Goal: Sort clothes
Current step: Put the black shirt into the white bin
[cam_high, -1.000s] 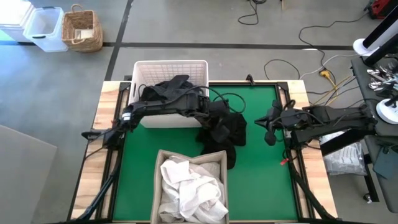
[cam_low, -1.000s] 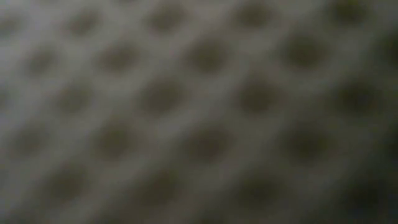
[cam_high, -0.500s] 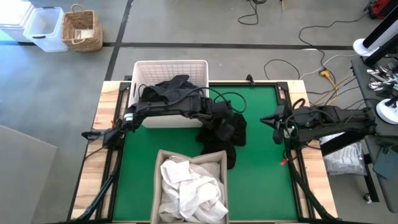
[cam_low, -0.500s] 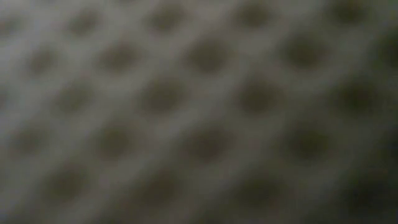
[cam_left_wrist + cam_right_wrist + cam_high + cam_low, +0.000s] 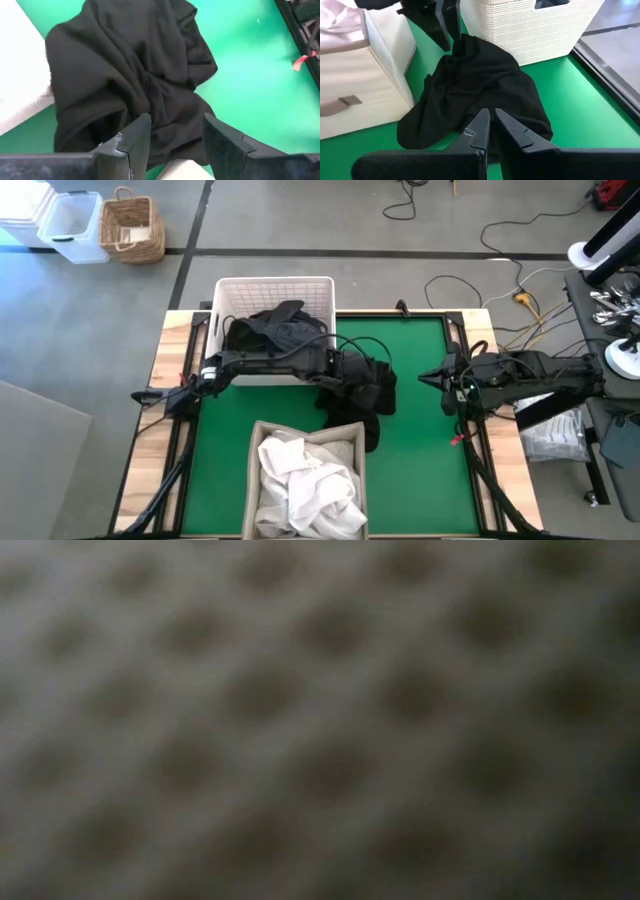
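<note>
A black garment (image 5: 360, 395) lies crumpled on the green mat, its near part against the beige fabric box (image 5: 255, 470). It fills the left wrist view (image 5: 130, 75) and shows in the right wrist view (image 5: 475, 90). My left gripper (image 5: 368, 372) is open and stands right over the garment's far top (image 5: 175, 122), pointing down (image 5: 449, 35). My right gripper (image 5: 443, 377) is shut (image 5: 492, 114) and hovers near the mat's right edge, apart from the garment. More black clothes (image 5: 275, 325) sit in the white basket (image 5: 275, 282). White clothes (image 5: 305, 480) fill the beige box. My left gripper comes from above, pointing down, with its fingertips (image 5: 456, 39) at the top fold of the black garment (image 5: 467, 47). I cannot tell whether they touch it. The garment lies slack on the mat.
The white basket (image 5: 530, 30) stands at the mat's far edge and the beige box (image 5: 365, 85) at its near edge, with the garment between them. Bare green mat (image 5: 420, 440) lies to the right. A blurred woven pattern (image 5: 320, 720) fills the low view.
My left gripper has reached a little toward the table's right and sunk down onto the black garment. My right gripper has stayed near the mat's right edge, away from the garment. The garment has kept its place.
</note>
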Robot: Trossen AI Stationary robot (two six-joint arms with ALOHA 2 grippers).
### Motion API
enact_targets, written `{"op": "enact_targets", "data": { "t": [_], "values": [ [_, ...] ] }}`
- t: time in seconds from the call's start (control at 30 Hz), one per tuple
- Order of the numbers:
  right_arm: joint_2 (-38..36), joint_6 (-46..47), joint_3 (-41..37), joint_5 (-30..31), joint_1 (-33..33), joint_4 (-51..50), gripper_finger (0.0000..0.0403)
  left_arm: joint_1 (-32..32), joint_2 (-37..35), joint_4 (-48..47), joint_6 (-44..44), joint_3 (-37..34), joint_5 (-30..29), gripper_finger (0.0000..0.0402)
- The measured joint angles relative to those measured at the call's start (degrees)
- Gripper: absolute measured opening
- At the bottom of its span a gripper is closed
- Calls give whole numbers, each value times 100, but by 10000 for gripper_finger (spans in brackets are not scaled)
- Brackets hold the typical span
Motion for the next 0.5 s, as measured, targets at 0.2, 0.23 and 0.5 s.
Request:
{"op": "enact_targets", "data": {
  "t": [0.2, 0.23, 0.5],
  "values": [
    [-43, -30, 90, -18, 0, 5, 18, -5, -2, -1, -177, -131, -19, 155],
    [-65, -39, 105, -25, 0, -4, 18, -4, -2, 38, -157, -165, -22, 155],
    [-347, -298, 127, -491, 0, -171, 18, -1, -7, 103, -291, -239, -29, 155]
  ]
}}
